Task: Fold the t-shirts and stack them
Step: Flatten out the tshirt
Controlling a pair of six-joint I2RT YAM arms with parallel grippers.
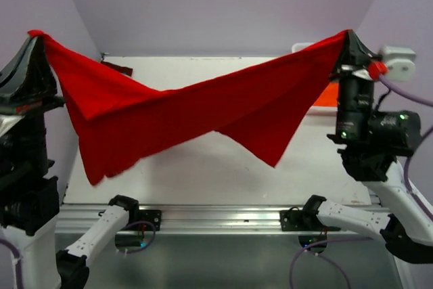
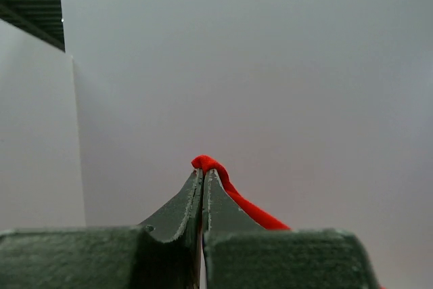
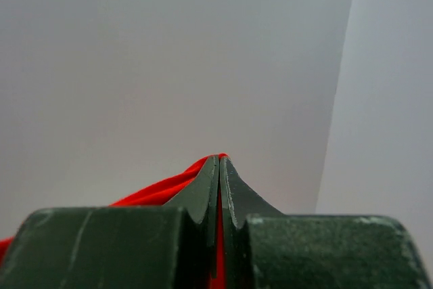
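A bright red t-shirt hangs stretched in the air between my two raised grippers, sagging in the middle above the white table. My left gripper is shut on its left corner; the red cloth pokes out past the tips in the left wrist view. My right gripper is shut on its right corner; red cloth shows between and beside the jaws in the right wrist view. An orange t-shirt lies in a white basket at the right, mostly hidden. A dark maroon piece lies at the back left.
White walls enclose the table at the back and sides. A white device sits at the right by the right arm. A metal rail runs along the near edge with both arm bases.
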